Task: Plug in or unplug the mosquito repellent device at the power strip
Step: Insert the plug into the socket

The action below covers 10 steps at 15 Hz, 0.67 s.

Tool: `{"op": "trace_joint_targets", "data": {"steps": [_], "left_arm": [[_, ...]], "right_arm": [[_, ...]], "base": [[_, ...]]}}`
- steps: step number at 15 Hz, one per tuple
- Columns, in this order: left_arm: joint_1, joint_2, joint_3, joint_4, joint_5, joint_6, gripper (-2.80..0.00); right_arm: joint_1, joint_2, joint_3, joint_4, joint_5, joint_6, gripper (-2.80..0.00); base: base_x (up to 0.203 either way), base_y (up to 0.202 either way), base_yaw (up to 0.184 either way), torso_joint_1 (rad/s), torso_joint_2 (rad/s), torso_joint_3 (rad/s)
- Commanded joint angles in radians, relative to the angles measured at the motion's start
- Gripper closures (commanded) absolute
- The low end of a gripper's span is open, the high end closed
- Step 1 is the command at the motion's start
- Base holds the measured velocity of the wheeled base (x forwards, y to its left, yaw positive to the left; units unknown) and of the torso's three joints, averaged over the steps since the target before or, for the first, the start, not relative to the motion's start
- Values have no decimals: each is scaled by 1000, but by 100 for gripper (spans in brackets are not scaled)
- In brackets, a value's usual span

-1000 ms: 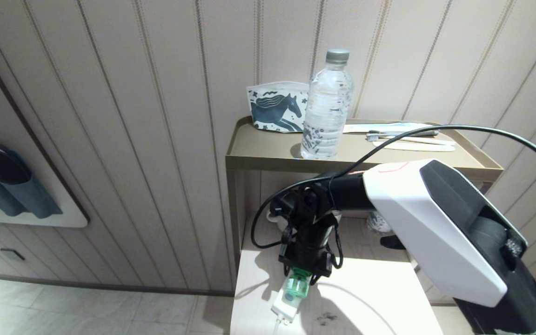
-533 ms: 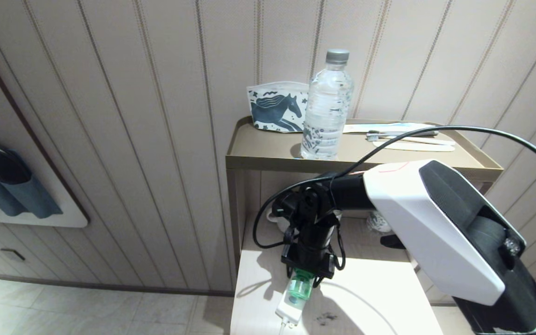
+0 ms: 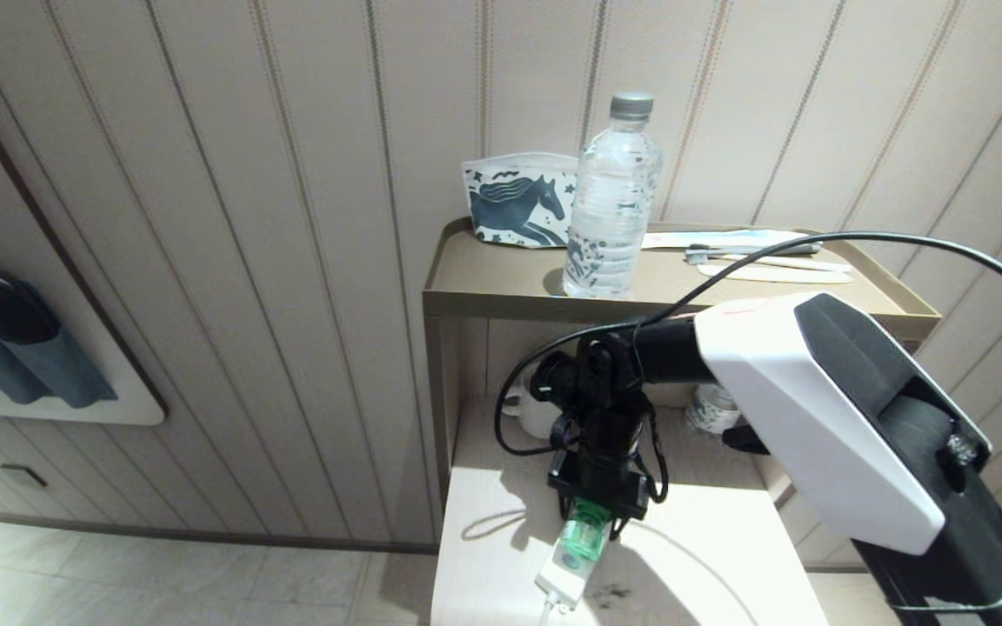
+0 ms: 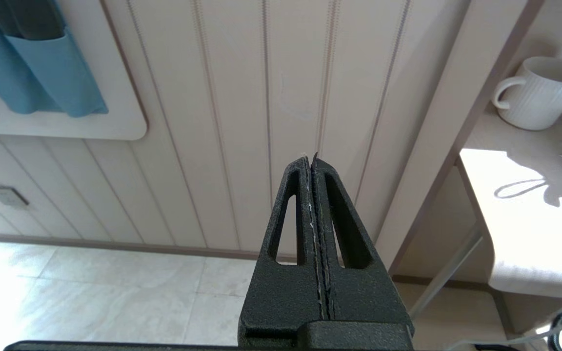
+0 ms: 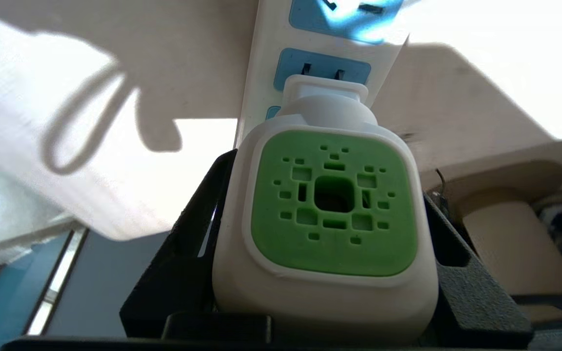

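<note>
My right gripper (image 3: 592, 515) points down over the pale lower table and is shut on the mosquito repellent device (image 3: 584, 539). In the right wrist view the black fingers (image 5: 203, 209) clamp the white head of the mosquito repellent device (image 5: 332, 200) from both sides, its green vented top facing the camera. Its plug end sits against the middle blue socket face of the power strip (image 5: 261, 73); the prongs are hidden. The power strip (image 3: 562, 584) shows just below the device, near the table's front edge. My left gripper (image 4: 311, 158) is shut and empty, beside the table facing the wall.
On the upper shelf (image 3: 501, 278) stand a clear water bottle (image 3: 612, 200) and a horse-print pouch (image 3: 518, 204), and toothbrushes (image 3: 762, 256) lie there. A white mug (image 4: 537, 92) stands at the back of the lower table (image 3: 710, 556). Blue slipper holders (image 3: 14, 348) hang on the wall at left.
My right gripper has shifted to the right with the device in it, and the power strip's end has moved the same way.
</note>
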Motion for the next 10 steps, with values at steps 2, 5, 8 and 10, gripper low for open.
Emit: {"op": "trace_joint_targets", "data": {"steps": [2, 5, 8, 10], "left_arm": [[0, 0, 0, 0, 0, 0, 0], [0, 0, 0, 0, 0, 0, 0], [0, 0, 0, 0, 0, 0, 0], [0, 0, 0, 0, 0, 0, 0]], "right_arm": [[-10, 9, 1, 25, 0, 16, 0], [-10, 9, 1, 28, 0, 30, 0], [-10, 10, 2, 28, 0, 50, 0], [-23, 22, 4, 28, 1, 51, 0]], "base": [[0, 0, 0, 0, 0, 0], [0, 0, 0, 0, 0, 0], [0, 0, 0, 0, 0, 0], [0, 0, 0, 0, 0, 0]]}}
